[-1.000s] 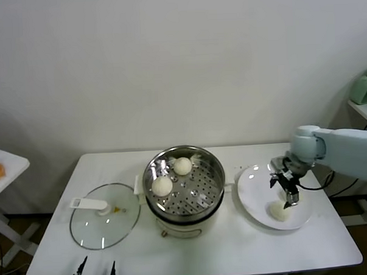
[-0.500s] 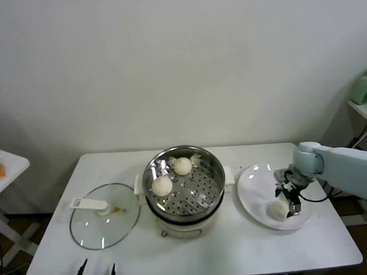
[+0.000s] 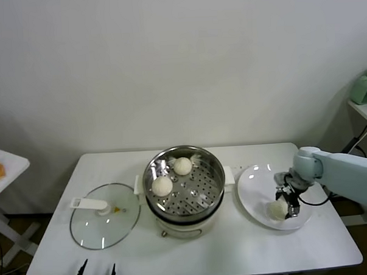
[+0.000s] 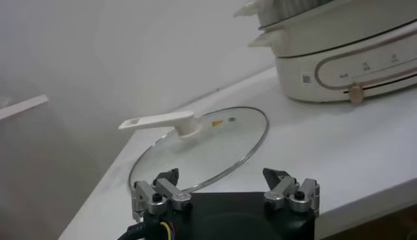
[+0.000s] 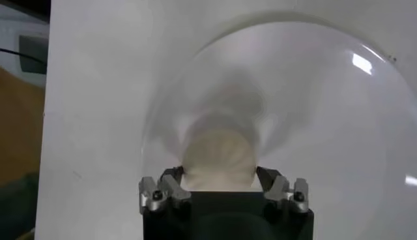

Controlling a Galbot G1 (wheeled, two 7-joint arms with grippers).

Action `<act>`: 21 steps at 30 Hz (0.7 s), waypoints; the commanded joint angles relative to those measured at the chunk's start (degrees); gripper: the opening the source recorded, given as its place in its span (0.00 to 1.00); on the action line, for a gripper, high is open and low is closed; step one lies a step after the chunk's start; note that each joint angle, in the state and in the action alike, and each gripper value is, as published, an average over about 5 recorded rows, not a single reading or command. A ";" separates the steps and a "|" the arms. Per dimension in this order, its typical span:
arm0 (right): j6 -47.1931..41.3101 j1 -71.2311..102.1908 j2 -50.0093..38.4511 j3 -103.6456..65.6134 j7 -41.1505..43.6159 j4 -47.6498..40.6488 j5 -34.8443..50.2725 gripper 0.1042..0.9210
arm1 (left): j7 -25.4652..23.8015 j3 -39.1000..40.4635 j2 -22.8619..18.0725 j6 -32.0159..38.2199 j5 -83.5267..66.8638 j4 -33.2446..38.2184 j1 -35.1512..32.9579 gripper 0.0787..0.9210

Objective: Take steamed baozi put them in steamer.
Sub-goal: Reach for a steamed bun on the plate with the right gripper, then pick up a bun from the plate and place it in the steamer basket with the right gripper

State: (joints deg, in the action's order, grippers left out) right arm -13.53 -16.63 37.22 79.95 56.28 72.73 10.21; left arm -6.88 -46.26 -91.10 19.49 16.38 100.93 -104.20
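Observation:
Two off-white baozi lie in the shiny steamer at the table's middle. A third baozi lies on the white plate to the right. My right gripper is down on the plate, open, with its fingers on either side of that baozi. In the right wrist view the baozi sits between the fingers of the gripper, close to both. My left gripper is open and empty, parked low at the table's front left edge.
The glass lid with a white handle lies flat left of the steamer and shows in the left wrist view, beside the cream pot base. A small side table stands far left.
My right gripper has come down lower over the plate and now straddles the baozi there. The left arm and the baozi in the steamer have not moved.

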 commanded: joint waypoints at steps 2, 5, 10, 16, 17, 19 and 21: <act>0.33 -2.60 -0.55 1.08 0.21 1.93 0.19 0.72 | 0.06 0.10 0.25 0.05 0.05 0.16 -0.06 0.88; 1.33 -6.26 -0.83 3.45 0.85 3.73 0.47 0.70 | 0.07 0.11 0.38 0.09 0.04 0.32 -0.23 0.88; 5.32 -18.01 -0.50 10.01 2.51 7.90 1.76 0.70 | 0.08 0.13 0.52 0.18 0.15 0.44 -0.38 0.88; 12.69 -33.55 1.94 16.97 4.50 15.44 5.43 0.70 | 0.19 0.39 0.40 0.48 0.90 0.33 -0.55 0.88; 13.95 -35.36 2.55 17.42 5.02 16.72 6.70 0.70 | 0.21 0.45 0.37 0.48 0.99 0.38 -0.57 0.88; 16.58 -38.95 4.00 18.02 6.20 19.11 10.13 0.70 | 0.25 0.53 0.33 0.45 1.09 0.54 -0.59 0.88; 19.12 -41.66 5.56 17.78 7.46 20.63 13.51 0.70 | 0.25 0.57 0.32 0.43 1.13 0.69 -0.62 0.88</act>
State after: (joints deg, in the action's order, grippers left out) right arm -4.58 -39.12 38.84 91.44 60.23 83.80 14.72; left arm -6.65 -45.76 -90.66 19.97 17.32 101.37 -104.75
